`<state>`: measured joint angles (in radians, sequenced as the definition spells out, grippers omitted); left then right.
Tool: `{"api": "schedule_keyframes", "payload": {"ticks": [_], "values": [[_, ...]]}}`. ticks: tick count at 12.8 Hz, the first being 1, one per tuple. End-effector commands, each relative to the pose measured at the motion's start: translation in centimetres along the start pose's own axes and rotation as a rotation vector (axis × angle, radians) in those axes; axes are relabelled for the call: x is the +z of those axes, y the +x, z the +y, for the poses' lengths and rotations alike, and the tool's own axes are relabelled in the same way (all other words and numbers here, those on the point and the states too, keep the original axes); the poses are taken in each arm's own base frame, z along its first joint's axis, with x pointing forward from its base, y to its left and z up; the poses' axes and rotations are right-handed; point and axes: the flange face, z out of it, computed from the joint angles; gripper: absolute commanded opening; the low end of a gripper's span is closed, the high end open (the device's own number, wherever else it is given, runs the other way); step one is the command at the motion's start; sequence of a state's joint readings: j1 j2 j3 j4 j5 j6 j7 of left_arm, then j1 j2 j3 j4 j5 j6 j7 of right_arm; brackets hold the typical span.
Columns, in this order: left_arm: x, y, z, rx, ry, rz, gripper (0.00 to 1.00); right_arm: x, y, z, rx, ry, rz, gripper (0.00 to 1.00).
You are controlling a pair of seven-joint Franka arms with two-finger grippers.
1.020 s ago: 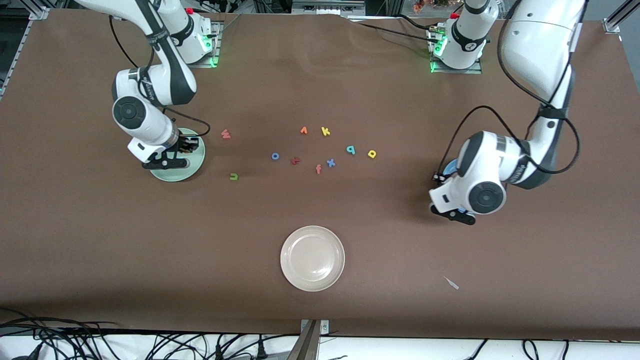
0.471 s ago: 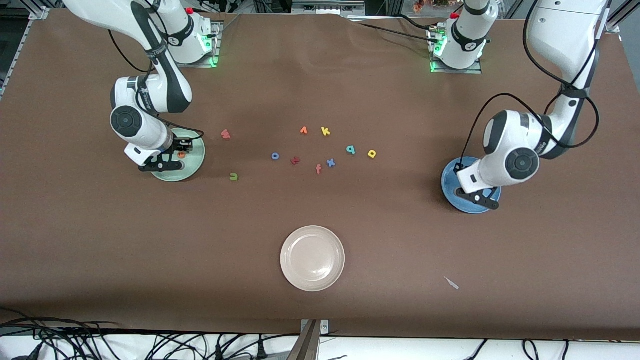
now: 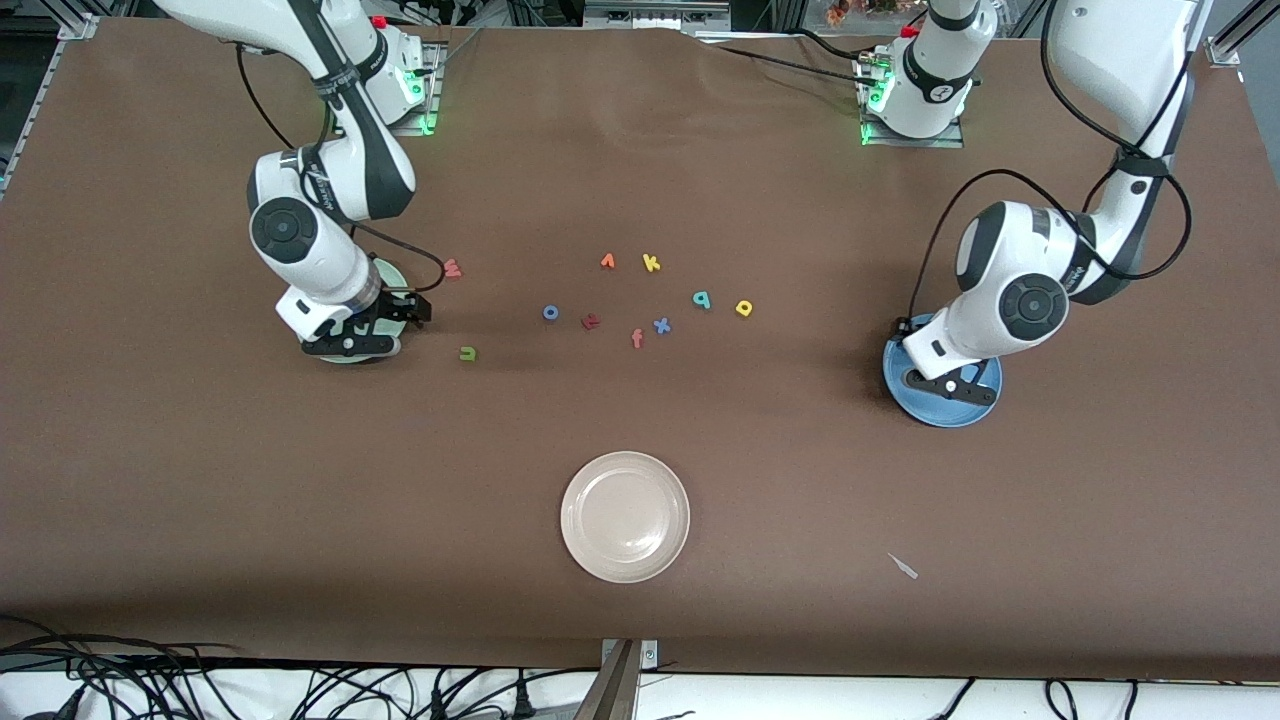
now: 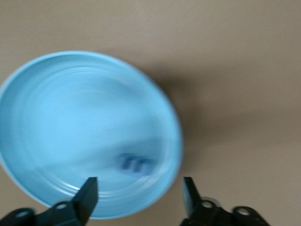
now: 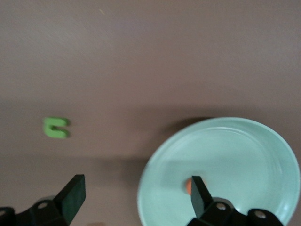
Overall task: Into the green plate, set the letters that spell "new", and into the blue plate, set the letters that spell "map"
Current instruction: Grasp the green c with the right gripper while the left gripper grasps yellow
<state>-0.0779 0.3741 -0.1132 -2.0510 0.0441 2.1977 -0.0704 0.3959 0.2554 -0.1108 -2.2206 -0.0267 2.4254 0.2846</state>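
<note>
**Both grippers released over their plates**

Nearest my front camera I see the beige plate (image 3: 625, 516), holding nothing. Farther up, the left gripper (image 4: 137, 200) hangs over the blue plate (image 3: 940, 410), jaws apart and holding nothing; my left wrist view shows the blue m (image 4: 135, 164) lying in that plate. The right gripper (image 5: 134, 197) hangs at the edge of the green plate (image 5: 263, 136), jaws spread wide and also holding nothing, with the orange e (image 5: 189, 184) lying in the plate (partly hidden by a finger). The olive n (image 3: 467, 352) lies on the table just beside the green plate. Farther still, in the middle cluster, are the teal letter (image 3: 702, 299) and yellow p (image 3: 743, 308); the pinkish w (image 3: 452, 268) lies near the green plate.
</note>
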Motion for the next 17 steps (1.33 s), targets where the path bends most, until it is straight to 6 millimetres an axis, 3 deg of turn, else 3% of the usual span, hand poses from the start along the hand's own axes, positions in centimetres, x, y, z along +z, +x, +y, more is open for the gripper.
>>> {"api": "schedule_keyframes", "payload": {"ticks": [1, 2, 4, 5, 7, 9, 11, 15, 17], "values": [[-0.4, 0.3, 6.2, -0.199, -0.094, 0.052, 1.0, 0.1, 1.8, -3.5, 0.046, 0.01, 0.018, 0.99], [0.2, 0.3, 7.7, -0.248, -0.104, 0.05, 1.0, 0.7, 2.3, -5.4, 0.083, 0.016, 0.021, 0.86], [1.2, -0.4, 11.4, -0.387, -0.135, 0.072, 1.0, 2.3, 4.0, -6.2, 0.169, 0.018, 0.034, 0.79], [1.8, -0.8, 13.9, -0.461, -0.149, 0.07, 1.0, 3.4, 4.0, -6.8, 0.177, 0.026, 0.045, 0.71], [3.1, -1.5, 17.7, -0.623, -0.163, 0.071, 1.0, 5.0, 3.9, -7.2, 0.201, 0.028, 0.046, 0.69], [4.2, -2.4, 20.4, -0.742, -0.163, 0.062, 1.0, 6.2, 3.5, -8.7, 0.202, 0.041, 0.061, 0.68], [5.2, -3.8, 22.4, -0.819, -0.187, 0.083, 1.0, 7.3, 2.7, -9.9, 0.222, 0.04, 0.054, 0.66], [7.3, -6.7, 25.3, -0.938, -0.173, 0.11, 1.0, 7.4, 2.3, -9.7, 0.221, 0.033, 0.042, 0.62], [7.8, -7.0, 25.5, -0.962, -0.128, 0.173, 0.99, 7.5, 1.7, -9.4, 0.204, 0.027, 0.033, 0.6]]}}
